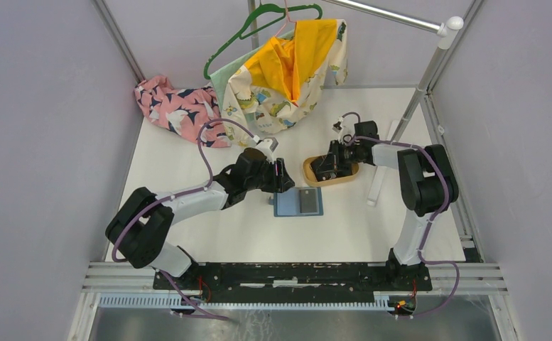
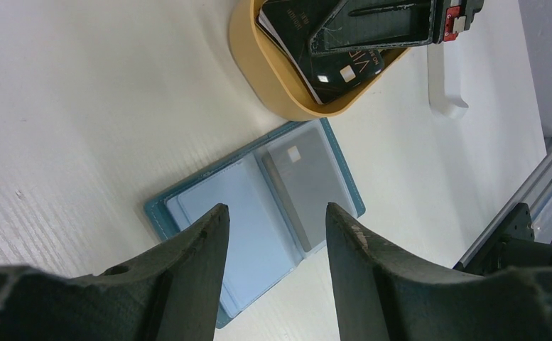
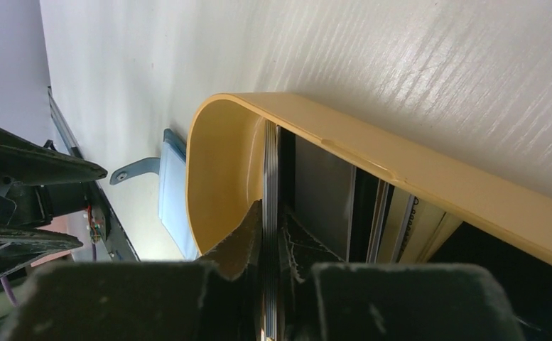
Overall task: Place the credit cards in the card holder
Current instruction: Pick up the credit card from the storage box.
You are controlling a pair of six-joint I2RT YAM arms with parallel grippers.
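Right wrist view is showing the right end effector point(image 3: 271, 222) pinching a credit card point(image 3: 271, 156) on edge inside the tan tray point(image 3: 429, 177). The card holder point(image 1: 298, 202) is lying open on the tabletop point(image 1: 358, 231) just left of the tray, its long axis running left-right, beneath the left end effector point(image 2: 274, 209), which is hanging wide and empty.

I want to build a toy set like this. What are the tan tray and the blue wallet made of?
The tray looks like smooth wood or plastic, I can't tell which: tan, matte, one curved piece. The wallet looks like soft teal leather or imitation, with see-through plastic pockets inside.
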